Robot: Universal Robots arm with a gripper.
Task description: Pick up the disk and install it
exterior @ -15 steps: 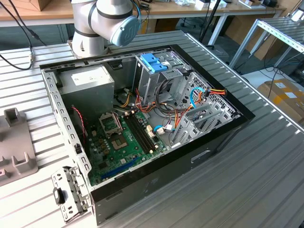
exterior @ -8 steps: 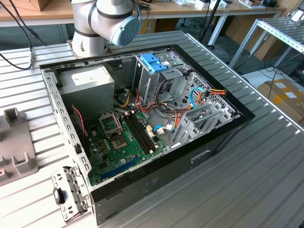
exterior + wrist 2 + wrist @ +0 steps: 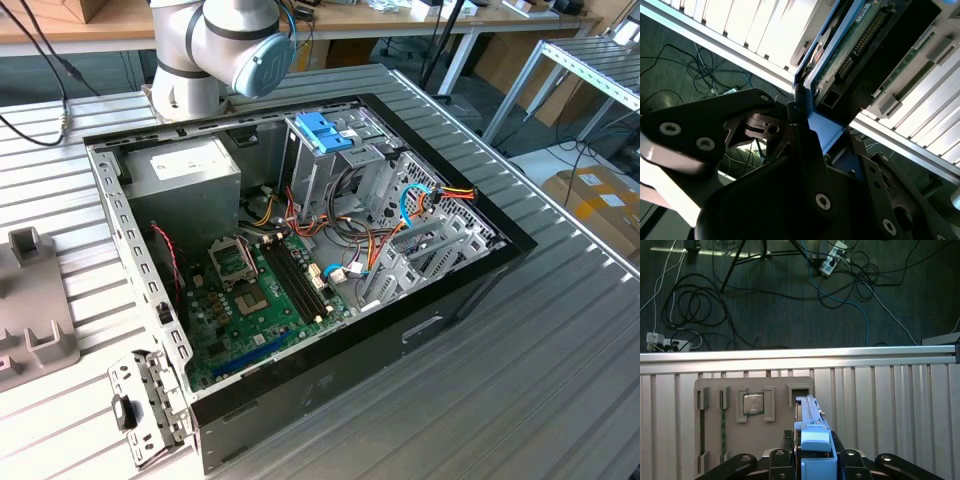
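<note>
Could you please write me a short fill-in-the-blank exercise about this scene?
1. The end effector is shut on the disk, whose carrier frame is ____.
2. In the first wrist view, the grey holder carries a square ____.
3. In the exterior view, the open computer case lies on a ribbed metal ____.
Missing words: blue; chip; table.

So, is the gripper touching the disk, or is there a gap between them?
Touching. In the first wrist view the gripper sits tight against both sides of the blue-framed disk, no gap.
</note>
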